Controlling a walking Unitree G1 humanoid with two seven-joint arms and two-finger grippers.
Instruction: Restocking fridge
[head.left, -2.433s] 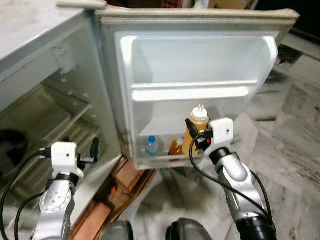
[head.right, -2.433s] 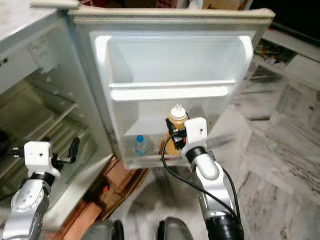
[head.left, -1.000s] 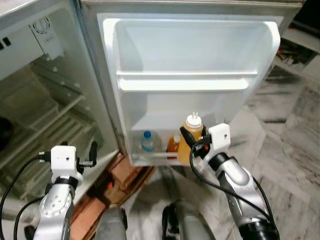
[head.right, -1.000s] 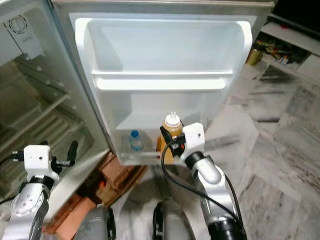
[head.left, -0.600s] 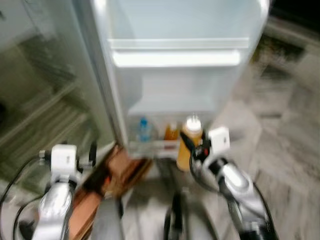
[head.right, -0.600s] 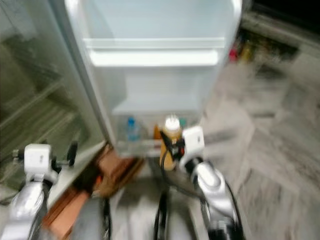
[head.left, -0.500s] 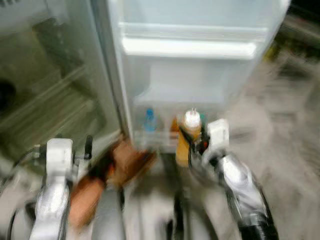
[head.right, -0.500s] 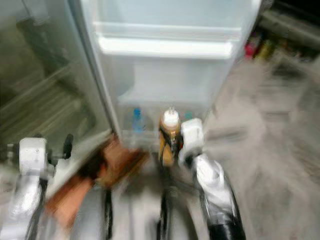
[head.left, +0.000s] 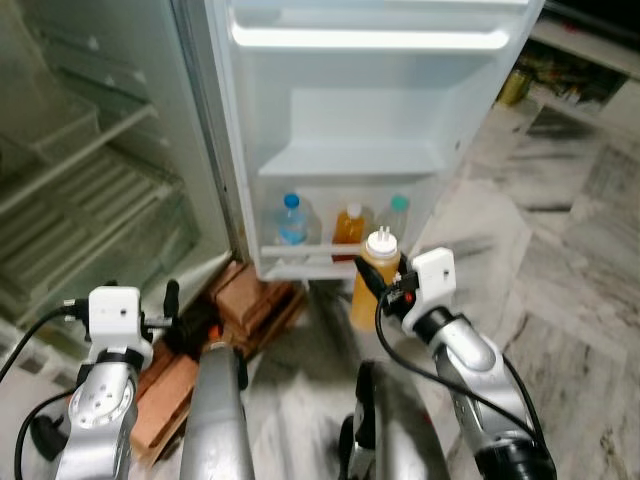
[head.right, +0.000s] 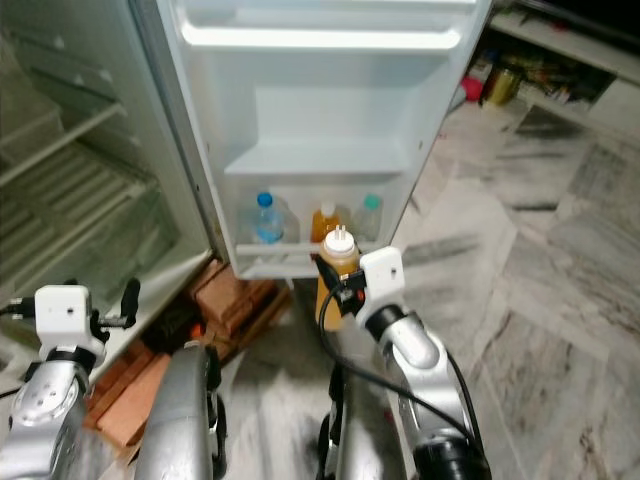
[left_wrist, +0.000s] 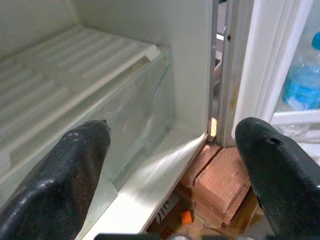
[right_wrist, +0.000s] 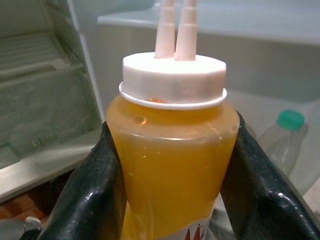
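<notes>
Now robot standing farther back: right pincer (head.left: 385, 290) gripping orange sauce bottle (head.left: 372, 290), holding it out before door's bottom shelf (head.left: 300, 262), no longer inside it. Placing still pending. Left pincer (left_wrist: 170, 165) hanging open by fridge interior (head.left: 80, 180).

Bottom door shelf (head.left: 300, 262) — three bottles: blue-capped (head.left: 291, 220), orange (head.left: 348, 225), green-capped (head.left: 397, 217).

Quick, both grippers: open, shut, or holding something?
Left gripper: open, holding nothing, by the fridge interior.
Right gripper: shut on the orange sauce bottle, in front of the door shelf.
</notes>
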